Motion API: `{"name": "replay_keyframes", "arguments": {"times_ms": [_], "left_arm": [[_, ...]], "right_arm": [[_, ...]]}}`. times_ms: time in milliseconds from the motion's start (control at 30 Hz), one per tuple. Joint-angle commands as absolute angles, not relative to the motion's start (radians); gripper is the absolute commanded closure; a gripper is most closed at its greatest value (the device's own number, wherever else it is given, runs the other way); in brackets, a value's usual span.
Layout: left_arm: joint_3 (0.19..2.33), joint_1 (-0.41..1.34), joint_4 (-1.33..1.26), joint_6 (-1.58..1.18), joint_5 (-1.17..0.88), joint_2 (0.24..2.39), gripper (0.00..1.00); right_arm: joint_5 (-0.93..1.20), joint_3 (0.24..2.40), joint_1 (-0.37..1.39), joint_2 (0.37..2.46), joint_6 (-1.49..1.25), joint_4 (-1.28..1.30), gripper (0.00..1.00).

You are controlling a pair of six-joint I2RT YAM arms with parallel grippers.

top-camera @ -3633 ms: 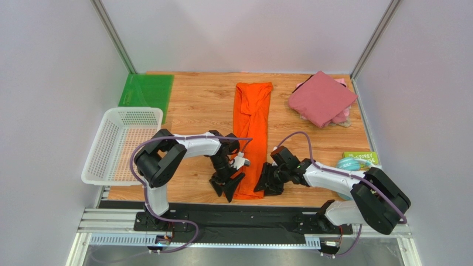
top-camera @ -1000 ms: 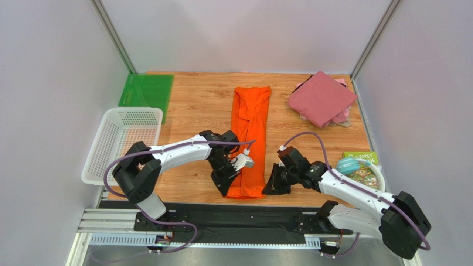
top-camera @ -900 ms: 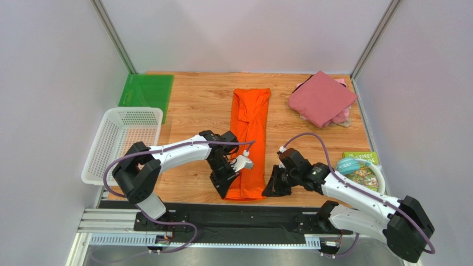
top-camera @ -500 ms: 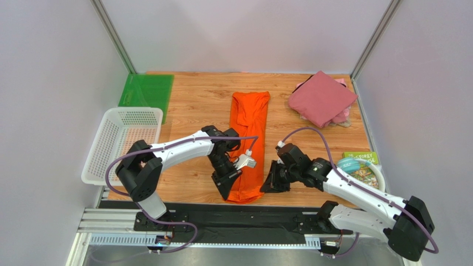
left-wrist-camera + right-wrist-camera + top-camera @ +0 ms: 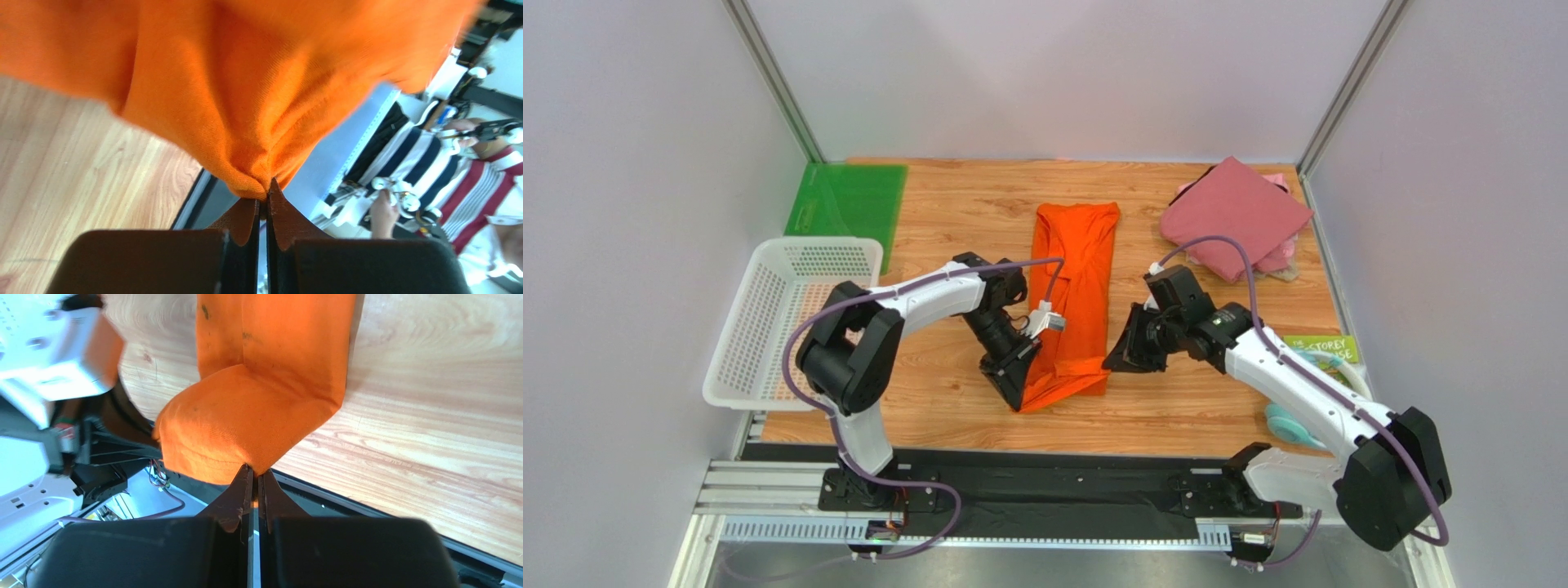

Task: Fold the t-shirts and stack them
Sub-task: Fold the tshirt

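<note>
Orange t-shirt (image 5: 1078,288) mid-table, folded into a narrow strip running near to far. Lies flat on the wooden table (image 5: 965,227) at the far end; lifts clear of the wood at the near end, hem curling over. Left gripper (image 5: 1020,395) pinched tight on the near-left corner, cloth bunched between the closed fingertips in the left wrist view. Right gripper (image 5: 1112,363) likewise clamped on the near-right corner, a fold of orange fabric caught at its tips. Far right: dusty-rose t-shirt (image 5: 1234,214) folded atop a pale pink t-shirt (image 5: 1286,254), well apart from the orange one. Left edge: white mesh basket (image 5: 832,243), green sheet (image 5: 844,200) beyond it in the far-left corner.
</note>
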State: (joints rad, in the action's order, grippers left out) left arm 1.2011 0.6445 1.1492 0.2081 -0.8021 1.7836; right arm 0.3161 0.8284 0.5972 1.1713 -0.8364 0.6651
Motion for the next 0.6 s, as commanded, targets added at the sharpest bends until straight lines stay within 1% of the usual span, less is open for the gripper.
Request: {"name": "replay_keyframes", "arguments": {"times_ms": [0, 100, 200, 367, 567], "left_arm": [[1.172, 0.627, 1.143, 0.248, -0.825, 1.831, 0.99], [1.195, 0.626, 1.134, 0.247, -0.821, 1.848, 0.99], [1.27, 0.621, 1.14, 0.238, -0.805, 1.871, 0.99], [1.452, 0.601, 1.163, 0.229, -0.782, 1.924, 0.99], [1.655, 0.581, 1.232, 0.244, -0.767, 2.064, 1.0]], "right_arm": [[0.344, 0.893, 0.572, 1.213, -0.77, 0.655, 1.0], [0.348, 0.907, 0.566, 1.258, -0.755, 0.637, 1.0], [0.365, 0.916, 0.557, 1.299, -0.75, 0.614, 1.0], [0.373, 0.934, 0.551, 1.341, -0.741, 0.594, 1.0], [0.387, 0.989, 0.519, 1.39, -0.716, 0.591, 1.0]]}}
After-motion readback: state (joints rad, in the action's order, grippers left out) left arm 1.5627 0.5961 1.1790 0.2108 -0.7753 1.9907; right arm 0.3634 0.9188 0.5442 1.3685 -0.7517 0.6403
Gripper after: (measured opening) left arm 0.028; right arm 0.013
